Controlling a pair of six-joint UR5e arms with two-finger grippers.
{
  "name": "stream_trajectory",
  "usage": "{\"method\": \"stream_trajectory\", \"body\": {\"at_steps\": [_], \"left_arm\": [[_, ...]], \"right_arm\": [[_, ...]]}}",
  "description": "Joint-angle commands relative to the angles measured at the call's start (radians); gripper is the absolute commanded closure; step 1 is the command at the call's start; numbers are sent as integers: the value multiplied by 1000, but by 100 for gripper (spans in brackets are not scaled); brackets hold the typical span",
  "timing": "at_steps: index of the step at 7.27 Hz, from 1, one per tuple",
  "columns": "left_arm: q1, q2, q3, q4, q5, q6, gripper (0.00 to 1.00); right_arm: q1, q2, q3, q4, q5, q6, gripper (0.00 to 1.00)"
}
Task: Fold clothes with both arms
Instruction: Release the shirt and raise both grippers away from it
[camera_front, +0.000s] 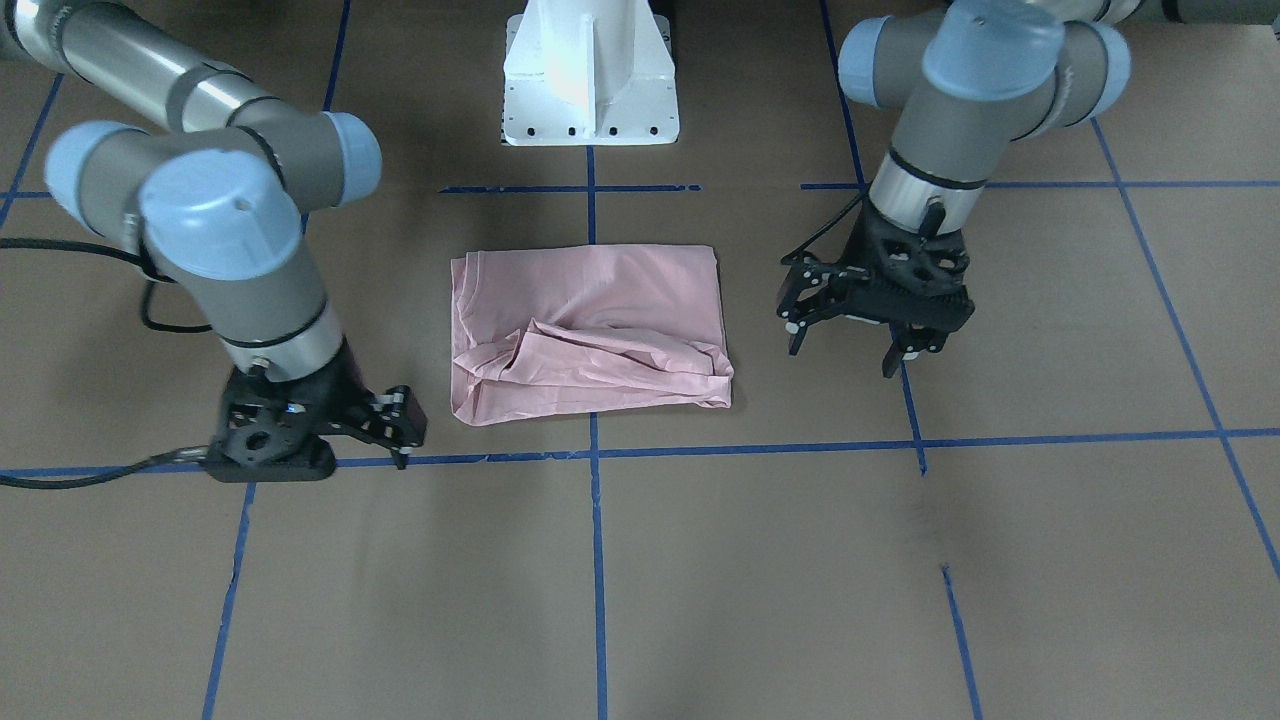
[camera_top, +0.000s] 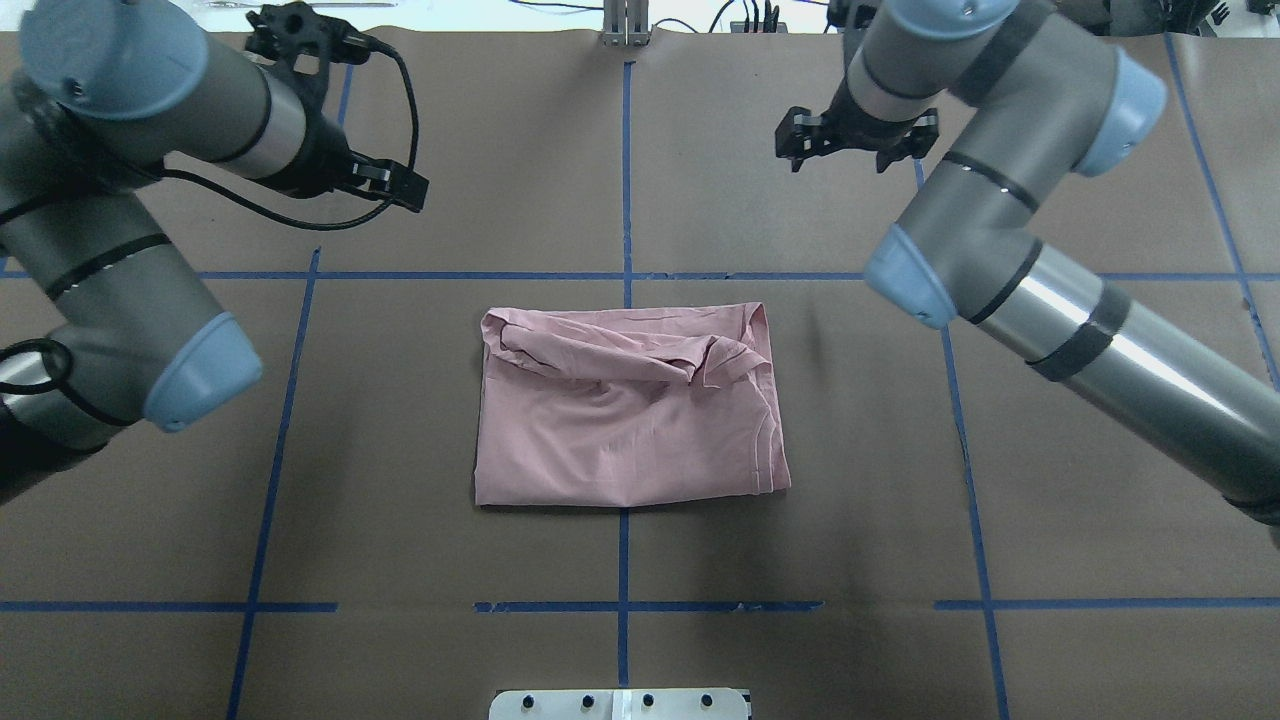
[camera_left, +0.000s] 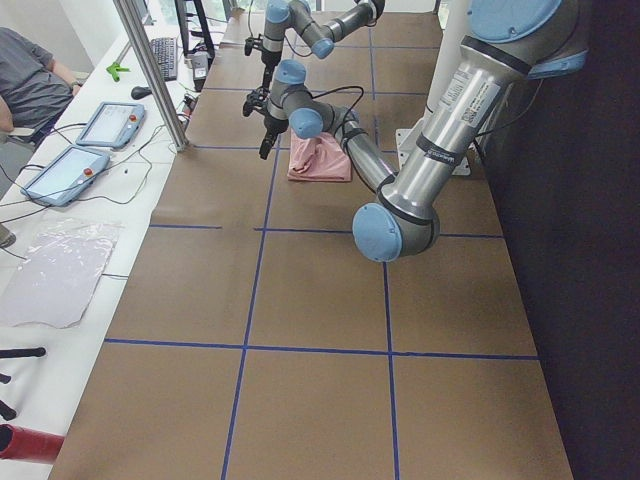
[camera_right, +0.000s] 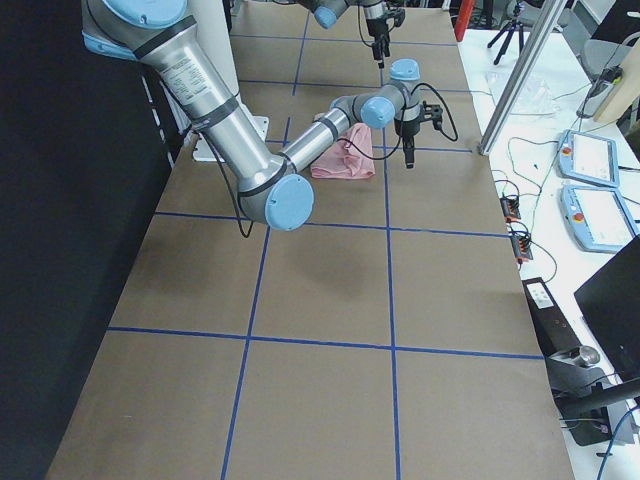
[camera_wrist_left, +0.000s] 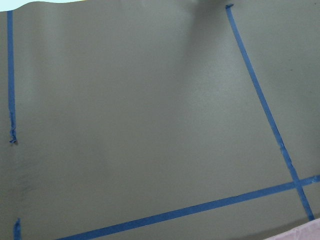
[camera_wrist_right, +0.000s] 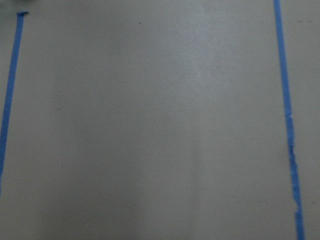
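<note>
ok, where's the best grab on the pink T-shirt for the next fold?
Probably the two far corners of the pink T-shirt, with the left gripper and right gripper each coming in from the operators' side. That far edge is rumpled and looks lifted, so it offers something to pinch. The near edge lies flat.

One pink T-shirt (camera_front: 600, 310) is counted, lying on one table (camera_front: 700, 560). Two robot arms are seen, the left arm (camera_front: 960, 110) and the right arm (camera_front: 230, 250). Two grippers are counted, one to each arm: the left gripper (camera_front: 845, 345) and the right gripper (camera_top: 855, 150). One white pedestal base (camera_front: 590, 80) is found between the arms. Beside the table are counted two screen pendants, a nearer pendant (camera_left: 62, 172) and a farther pendant (camera_left: 110, 122). One keyboard (camera_left: 165, 55), one clear plastic sheet (camera_left: 55, 270) and one person (camera_left: 35, 85), seen only in part, are also counted there.
</note>
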Motion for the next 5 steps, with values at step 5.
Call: {"method": "stream_trajectory", "body": {"at_steps": [5], "left_arm": [[-566,324,-70,136,-200,810,0]], "right_arm": [[545,-384,160,-249,260,-931,0]]}}
